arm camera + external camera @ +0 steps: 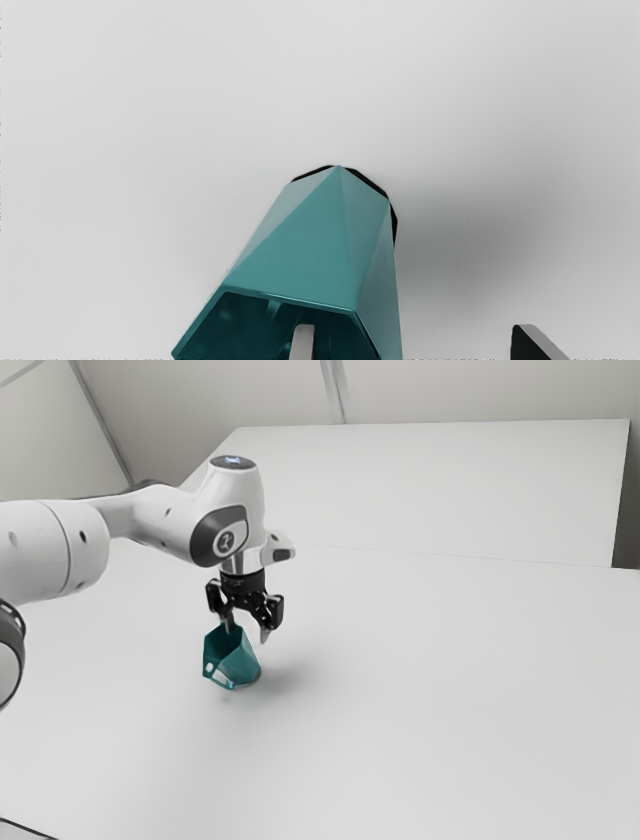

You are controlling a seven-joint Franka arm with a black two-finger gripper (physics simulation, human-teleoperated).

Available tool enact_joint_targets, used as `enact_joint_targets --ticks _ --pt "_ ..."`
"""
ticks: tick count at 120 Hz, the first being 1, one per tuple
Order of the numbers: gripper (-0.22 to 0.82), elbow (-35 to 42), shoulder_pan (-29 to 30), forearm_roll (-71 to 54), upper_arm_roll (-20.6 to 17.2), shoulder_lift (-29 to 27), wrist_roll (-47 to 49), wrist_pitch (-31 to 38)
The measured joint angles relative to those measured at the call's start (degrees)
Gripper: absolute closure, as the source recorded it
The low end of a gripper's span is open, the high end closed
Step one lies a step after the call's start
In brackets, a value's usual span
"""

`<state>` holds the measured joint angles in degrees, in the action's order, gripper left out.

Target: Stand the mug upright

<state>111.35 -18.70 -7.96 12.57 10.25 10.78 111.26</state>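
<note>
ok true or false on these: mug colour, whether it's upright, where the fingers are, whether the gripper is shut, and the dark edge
1. The mug is teal. True.
2. The mug stands upright. False: it is tipped over, with a side wall facing up toward the wrist camera.
3. One finger reaches into the mug's mouth. True.
4. The gripper is shut on the mug. False: it is open, its other finger well clear of the mug's outer wall.
5. The dark edge runs around the mug's mouth. False: it shows at the end away from the mouth.
</note>
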Motion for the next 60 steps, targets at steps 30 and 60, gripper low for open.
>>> enact_joint_targets --ticks 30,60 --pt "0.07 -6.7 0.3 0.8 -0.4 -8.4 -0.9 -4.3" --pt "0.02 -17.3 0.7 3.8 -0.3 -8.4 -6.7 -11.5"
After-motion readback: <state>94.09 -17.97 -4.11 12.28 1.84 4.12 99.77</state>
